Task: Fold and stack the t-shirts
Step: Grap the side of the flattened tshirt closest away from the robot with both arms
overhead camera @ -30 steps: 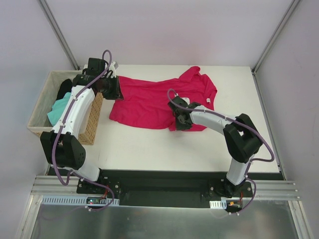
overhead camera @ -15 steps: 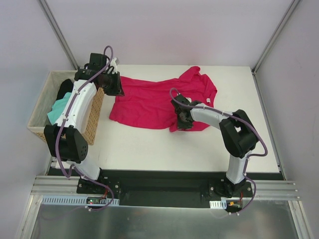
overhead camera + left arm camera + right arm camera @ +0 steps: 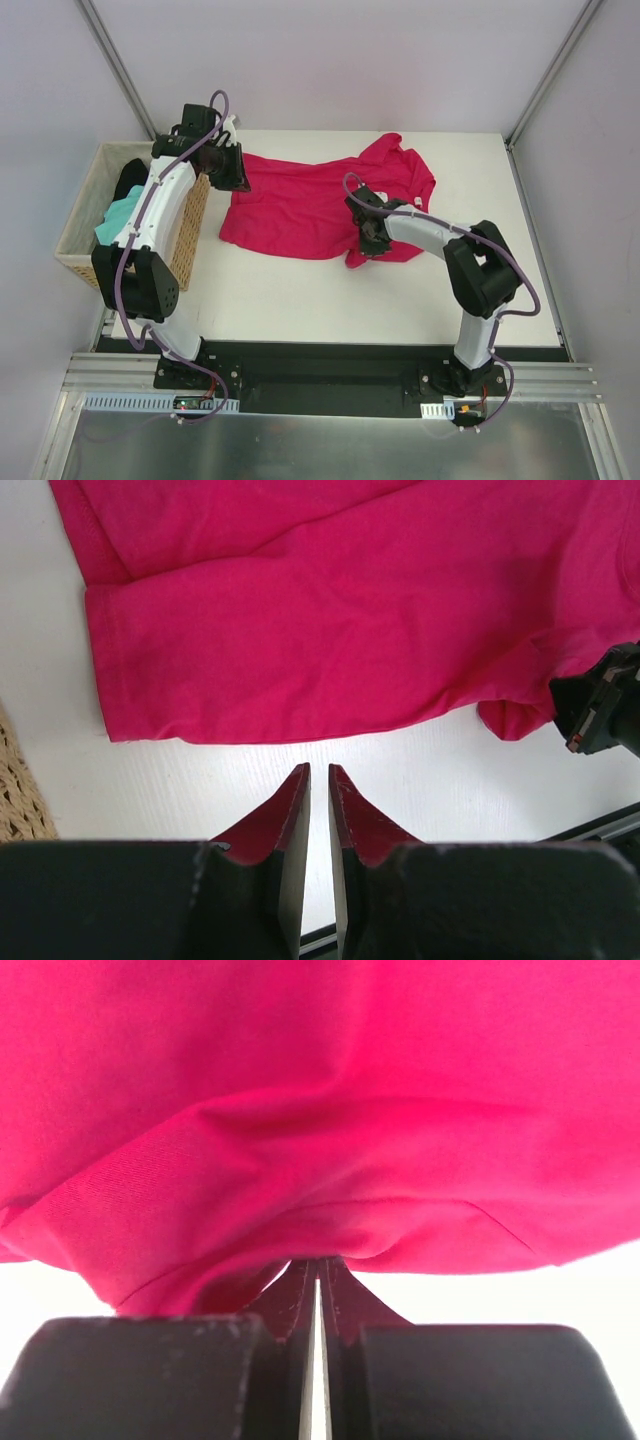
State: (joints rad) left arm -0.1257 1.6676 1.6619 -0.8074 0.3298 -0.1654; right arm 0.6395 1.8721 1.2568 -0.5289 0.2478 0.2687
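Note:
The crimson t-shirt [image 3: 300, 205] lies spread and rumpled across the middle of the table, and it fills the right wrist view [image 3: 320, 1110]. My right gripper [image 3: 368, 240] sits low at the shirt's front right edge. Its jaws [image 3: 318, 1265] are pinched together on a fold of the hem, which hides the tips. My left gripper [image 3: 232, 172] hovers at the shirt's back left corner; its fingers [image 3: 319, 770] are nearly together, empty, with white table in the slit. A teal t-shirt [image 3: 115, 222] and a black t-shirt [image 3: 130, 178] lie in the basket.
The tan wicker basket [image 3: 185, 250] stands at the table's left edge, right beside my left arm; its corner [image 3: 15, 790] shows in the left wrist view. White table [image 3: 300, 290] lies between the shirt and the arm bases.
My right gripper has closed on the crimson shirt's front edge. My left arm has shifted slightly toward the back, with its gripper unchanged.

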